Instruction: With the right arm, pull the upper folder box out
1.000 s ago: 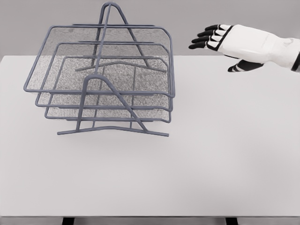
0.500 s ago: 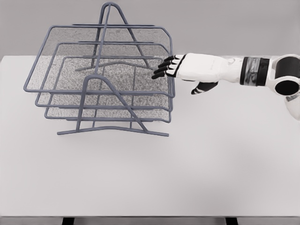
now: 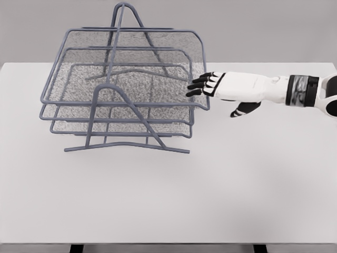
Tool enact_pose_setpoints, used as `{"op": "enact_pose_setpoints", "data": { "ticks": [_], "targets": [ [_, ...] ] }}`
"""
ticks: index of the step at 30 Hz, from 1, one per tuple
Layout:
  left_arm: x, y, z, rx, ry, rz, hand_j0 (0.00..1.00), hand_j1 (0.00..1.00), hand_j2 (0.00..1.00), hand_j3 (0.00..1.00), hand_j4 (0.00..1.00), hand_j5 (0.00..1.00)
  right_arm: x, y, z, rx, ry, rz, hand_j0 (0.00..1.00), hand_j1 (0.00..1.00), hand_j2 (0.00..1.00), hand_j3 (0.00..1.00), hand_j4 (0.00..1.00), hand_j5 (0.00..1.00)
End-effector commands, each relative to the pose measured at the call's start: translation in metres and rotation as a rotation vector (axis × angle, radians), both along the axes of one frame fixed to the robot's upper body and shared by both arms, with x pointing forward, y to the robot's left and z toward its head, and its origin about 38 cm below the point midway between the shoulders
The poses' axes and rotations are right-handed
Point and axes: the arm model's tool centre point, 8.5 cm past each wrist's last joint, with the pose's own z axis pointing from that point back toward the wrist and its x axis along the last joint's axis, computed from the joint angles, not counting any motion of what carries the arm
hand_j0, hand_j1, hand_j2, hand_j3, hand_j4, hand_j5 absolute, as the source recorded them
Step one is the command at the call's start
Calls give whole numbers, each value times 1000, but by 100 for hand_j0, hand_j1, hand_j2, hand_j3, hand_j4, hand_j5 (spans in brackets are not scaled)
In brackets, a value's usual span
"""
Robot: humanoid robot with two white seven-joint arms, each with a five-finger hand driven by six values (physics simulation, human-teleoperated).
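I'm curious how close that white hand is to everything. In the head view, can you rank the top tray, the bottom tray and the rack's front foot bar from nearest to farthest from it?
From the right hand:
1. Top tray, at the fingertips, right edge.
2. Bottom tray, lower left.
3. Front foot bar, lowest, on the table.

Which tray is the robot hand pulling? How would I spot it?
On the white table stands a grey wire rack with three mesh trays stacked. Choose the top tray, beside the right hand's black fingertips. It alone sticks out to the right past the two below.
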Motion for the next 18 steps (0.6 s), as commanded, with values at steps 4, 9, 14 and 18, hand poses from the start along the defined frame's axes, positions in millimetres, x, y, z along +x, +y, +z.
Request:
{"op": "enact_pose_setpoints", "data": {
  "ticks": [4, 9, 14, 18],
  "targets": [
    [0, 0, 0, 0, 0, 1, 100, 100, 100, 100, 100, 100, 2, -23, -1, -87, -27, -48, 100, 100, 100, 100, 100, 100],
    [0, 0, 0, 0, 0, 1, 100, 100, 100, 100, 100, 100, -1, -38, 0, -97, -15, -73, 100, 100, 100, 100, 100, 100],
    [0, 0, 0, 0, 0, 1, 100, 100, 100, 100, 100, 100, -9, -53, 5, -128, -20, -86, 100, 100, 100, 100, 100, 100],
    [0, 0, 0, 0, 0, 1, 100, 100, 100, 100, 100, 100, -12, -65, 3, -132, -1, -104, 100, 100, 100, 100, 100, 100]
  ]
}}
